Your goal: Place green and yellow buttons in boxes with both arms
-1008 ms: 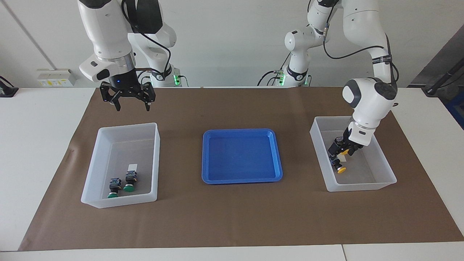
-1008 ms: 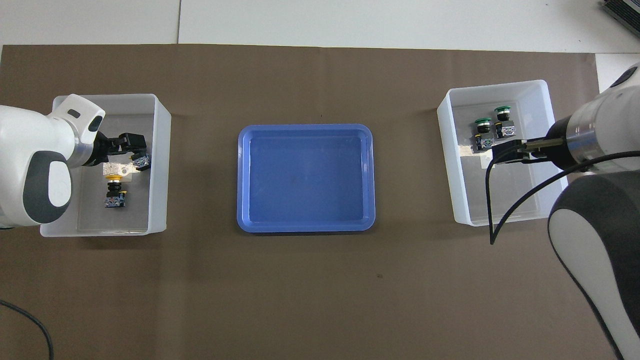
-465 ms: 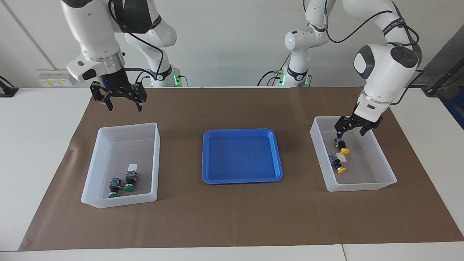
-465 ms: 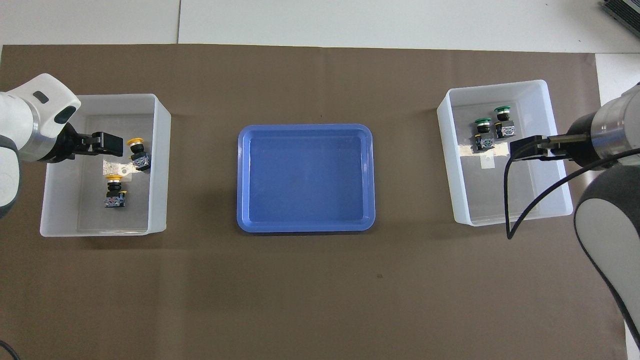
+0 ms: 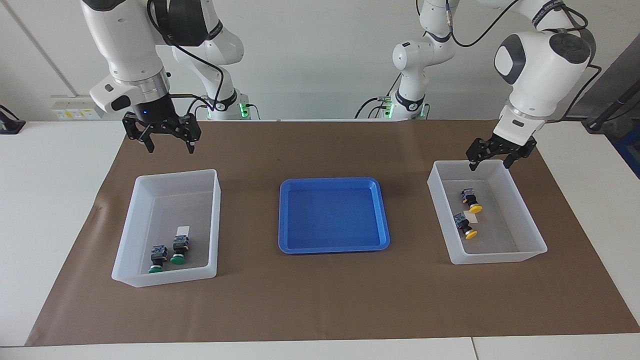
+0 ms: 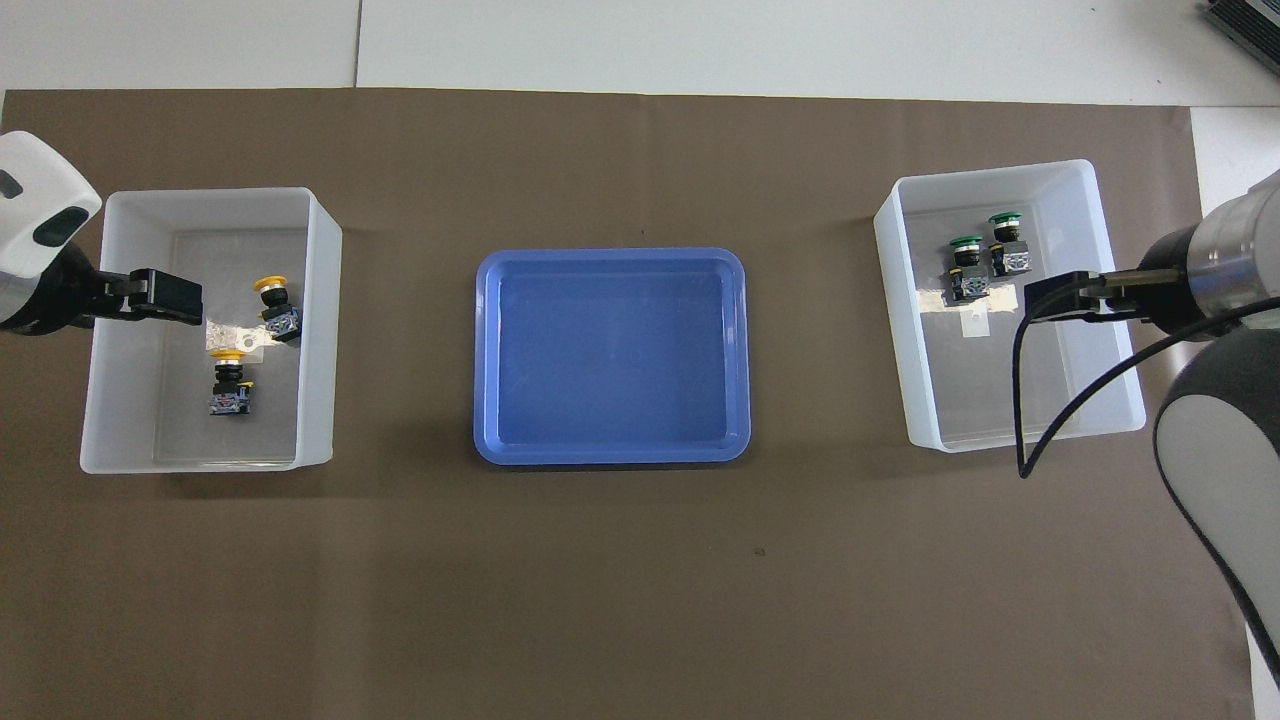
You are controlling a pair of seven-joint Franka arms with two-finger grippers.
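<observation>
Lying loose on the floor of the box (image 5: 487,252) at the left arm's end of the table, the second yellow button (image 5: 470,199) is not in any grip: a second ago the left gripper (image 5: 494,159) was down inside that box with its fingers already open, and now it hangs above the box, fingers spread and holding nothing. The first yellow button (image 5: 464,226) lies just beside it, near the small white label (image 5: 472,213). That looks like the last placement, so the task appears finished.

Each button has a dark blocky body and a round cap, and both yellow ones rest on their sides, caps pointing away from the robots. The two green buttons (image 5: 167,253) lie side by side in the other box (image 5: 165,277) at the right arm's end, in the part farthest from the robots, caps pointing the same way.

The right gripper (image 5: 168,145) waits in the air above its box, fingers wide apart and empty. The blue tray (image 5: 332,246) at the table's middle, between the boxes, holds nothing.
</observation>
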